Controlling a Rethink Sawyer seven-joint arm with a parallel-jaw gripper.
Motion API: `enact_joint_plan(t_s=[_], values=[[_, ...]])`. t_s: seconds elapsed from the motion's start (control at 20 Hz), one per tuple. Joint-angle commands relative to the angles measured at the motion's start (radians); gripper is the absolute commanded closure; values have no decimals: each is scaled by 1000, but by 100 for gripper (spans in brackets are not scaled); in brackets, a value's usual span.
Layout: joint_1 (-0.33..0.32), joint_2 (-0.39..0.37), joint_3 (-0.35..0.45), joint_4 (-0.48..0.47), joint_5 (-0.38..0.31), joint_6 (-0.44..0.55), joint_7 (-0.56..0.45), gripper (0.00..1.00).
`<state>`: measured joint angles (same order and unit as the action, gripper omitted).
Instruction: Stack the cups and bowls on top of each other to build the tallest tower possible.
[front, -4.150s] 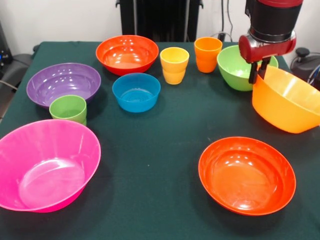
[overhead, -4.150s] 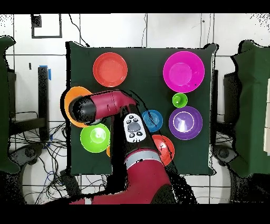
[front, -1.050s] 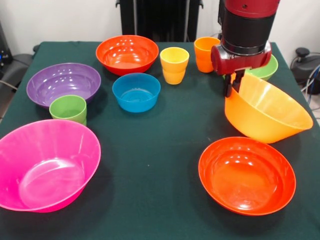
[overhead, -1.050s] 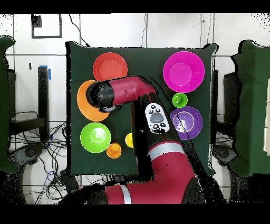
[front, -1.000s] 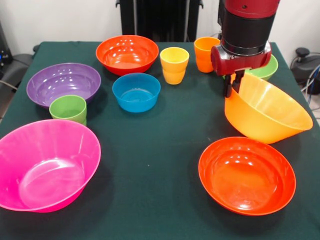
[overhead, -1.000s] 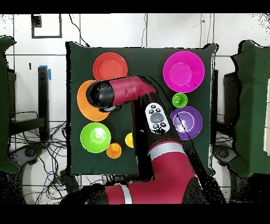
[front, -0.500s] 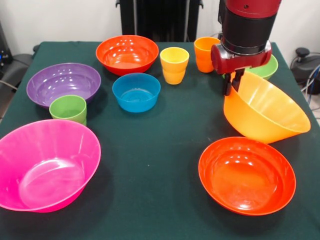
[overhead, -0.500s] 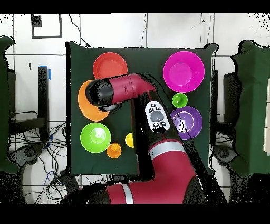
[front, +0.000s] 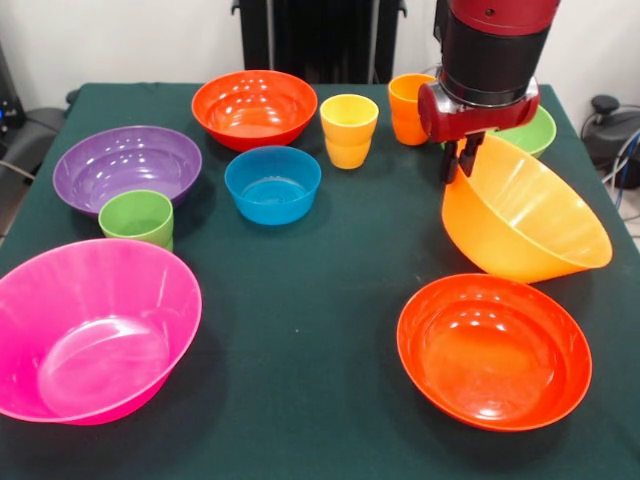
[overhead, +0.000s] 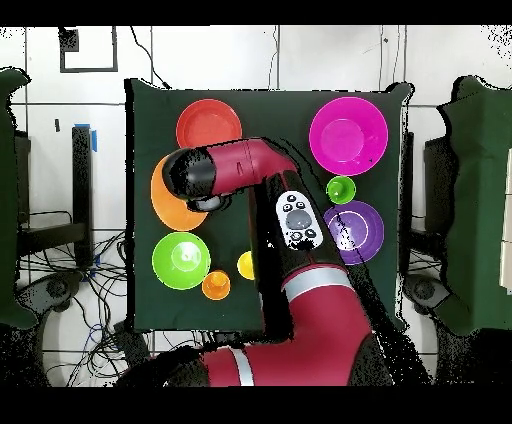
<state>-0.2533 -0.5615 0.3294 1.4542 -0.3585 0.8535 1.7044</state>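
Carried inward from the worktop's edge, the large light orange bowl (front: 525, 220) now hangs tilted over the green cloth, its left rim clamped between the fingers (front: 455, 160) of the red and black arm (front: 490, 50), its mouth tipped toward the right.

Largest of the rest, the pink bowl (front: 90, 330) sits at the worktop's front corner, opposite the side where the arm works. One red-orange bowl (front: 492, 350) rests near the front edge just below the lifted bowl; its twin (front: 254, 107) stands by the far edge. A purple bowl (front: 127, 166) lies along the side edge behind the pink one. Partly hidden behind the arm, the lime green bowl (front: 530, 132) sits toward the far corner. Mid-worktop is the small blue bowl (front: 272, 183).

Three cups stand upright: orange (front: 413, 108) and yellow (front: 349, 130) near the far edge, green (front: 137, 218) just in front of the purple bowl.
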Motion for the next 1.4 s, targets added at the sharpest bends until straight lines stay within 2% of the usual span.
enact_joint_plan(t_s=[0.05,0.65,1.4], values=[[-45,31,61,-24,-107,72,-260,100],[-107,38,105,-12,-150,61,-300,100],[-148,35,140,-4,-193,68,-292,100]])
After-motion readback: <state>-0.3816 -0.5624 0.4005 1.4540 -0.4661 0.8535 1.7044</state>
